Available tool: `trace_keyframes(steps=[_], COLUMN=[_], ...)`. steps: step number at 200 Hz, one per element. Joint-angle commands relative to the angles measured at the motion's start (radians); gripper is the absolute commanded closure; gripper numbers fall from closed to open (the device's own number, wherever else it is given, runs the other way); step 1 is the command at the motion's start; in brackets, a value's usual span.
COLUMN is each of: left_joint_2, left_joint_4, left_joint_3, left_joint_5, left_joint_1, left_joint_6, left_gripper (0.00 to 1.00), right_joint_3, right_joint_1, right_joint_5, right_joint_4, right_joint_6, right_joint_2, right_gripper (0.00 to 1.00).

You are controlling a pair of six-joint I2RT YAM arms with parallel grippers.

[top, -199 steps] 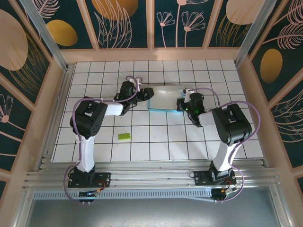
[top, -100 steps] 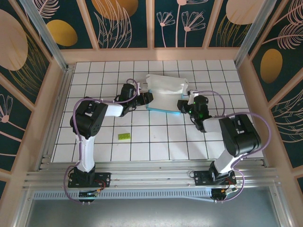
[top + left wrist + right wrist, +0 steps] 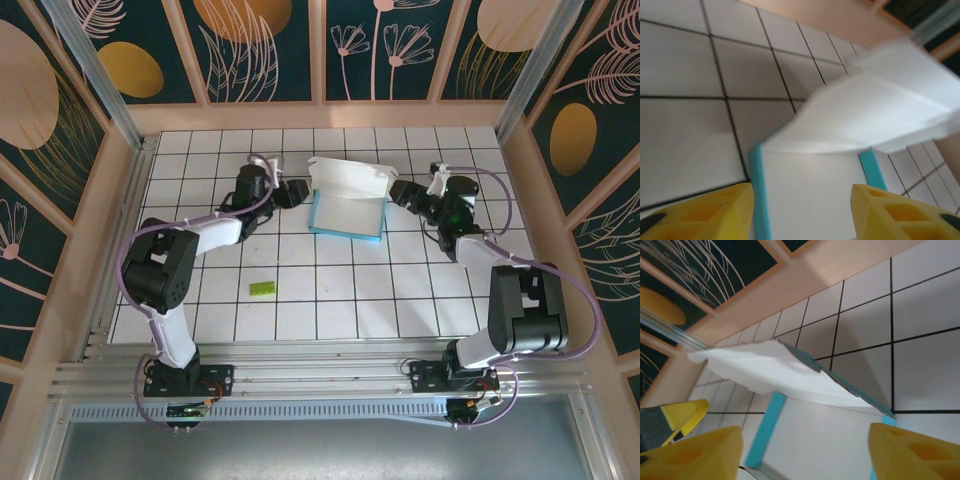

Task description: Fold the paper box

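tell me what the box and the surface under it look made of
Box: thin matte card, whitish and light blue; its raised flap bows softly. Table: white squares with dark lines, faint sheen; likely tile or printed board, can't tell which.

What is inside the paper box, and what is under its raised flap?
Inside the paper box the pale floor with blue edges is bare. The white flap stands raised over the far side; seen from above it hides the strip of table behind the box.
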Motion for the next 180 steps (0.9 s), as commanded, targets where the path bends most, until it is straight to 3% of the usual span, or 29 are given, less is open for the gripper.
trace_keyframes(steps=[1,26,44,62,93,180], left_joint_2=[0.013,0.095,0.159,0.215,0.269,0.296], left_joint_4=[-0.104,-0.251,-0.263,-0.247,-0.169,-0.062], left_joint_3=[0.046,0.202,0.274,0.324,0.35,0.346], left_joint_5=[-0.012,0.002,0.071,0.117,0.197,0.29], left_joint_1=[0.097,0.113,0.114,0.114,0.1,0.065], left_joint_6=[-0.054,0.028,0.008,-0.038,-0.113,-0.18], left_gripper=[0.48,0.51,0.51,0.51,0.55,0.56], right_joint_3=[0.042,0.11,0.158,0.195,0.232,0.21], right_joint_1=[-0.048,-0.091,-0.106,-0.104,-0.104,-0.067], right_joint_5=[0.012,-0.013,-0.047,-0.065,-0.112,-0.182], right_joint_4=[-0.058,-0.084,-0.085,-0.072,-0.031,0.073], right_joint_6=[0.112,0.123,0.124,0.136,0.179,0.241], right_joint_2=[0.05,0.13,0.18,0.221,0.291,0.337], right_gripper=[0.41,0.44,0.47,0.56,0.65,0.75])
